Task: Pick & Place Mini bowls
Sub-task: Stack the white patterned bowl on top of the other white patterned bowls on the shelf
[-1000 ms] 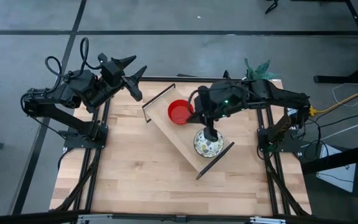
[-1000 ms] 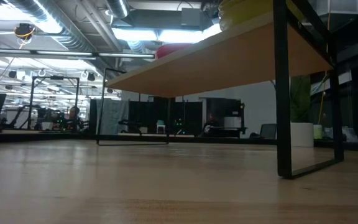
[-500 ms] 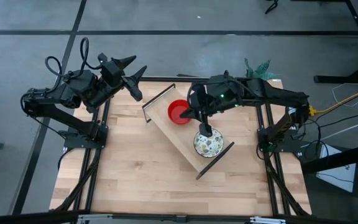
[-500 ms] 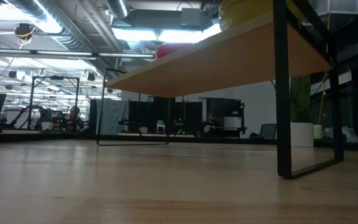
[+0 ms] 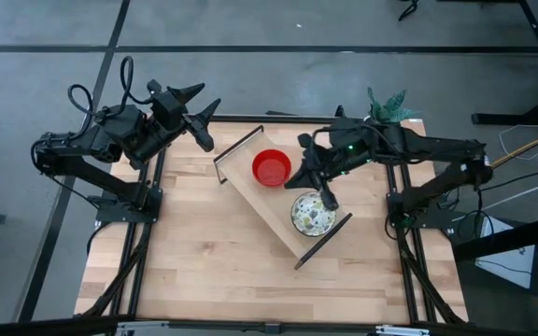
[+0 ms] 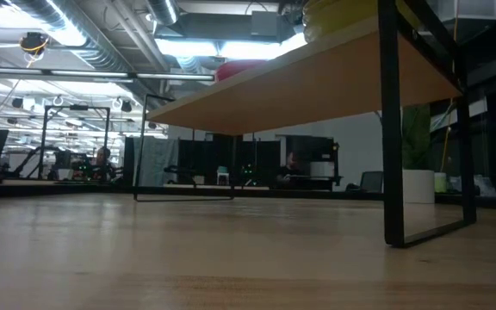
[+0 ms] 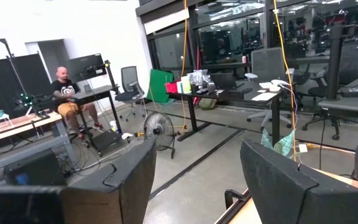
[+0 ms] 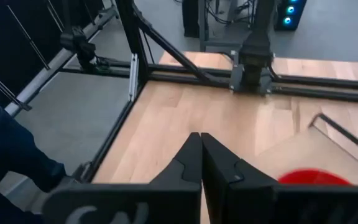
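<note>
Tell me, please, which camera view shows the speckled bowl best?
The high view: it looks straight down into the speckled bowl on the raised shelf, with the right gripper at its rim. The low view shows only its yellow outside above the shelf edge. Neither wrist view shows it.

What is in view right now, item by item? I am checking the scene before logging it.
Red mini bowl: one, glossy red, on the raised shelf's far end.
Patterned mini bowl: one, white inside with green-yellow speckles, on the shelf's near end.
Raised shelf: one, light wood top on black legs, set diagonally mid-table.
Table: one, light wood.
Plant: one, green leaves, at the table's far right corner.
People: two, one seated at a desk in the room beyond, seen in the left wrist view, and one beside the table, seen in the right wrist view.
Left hand: dark, open, raised off the table's far left corner.
Right hand: dark, shut, empty, over the shelf beside the patterned bowl.
</note>
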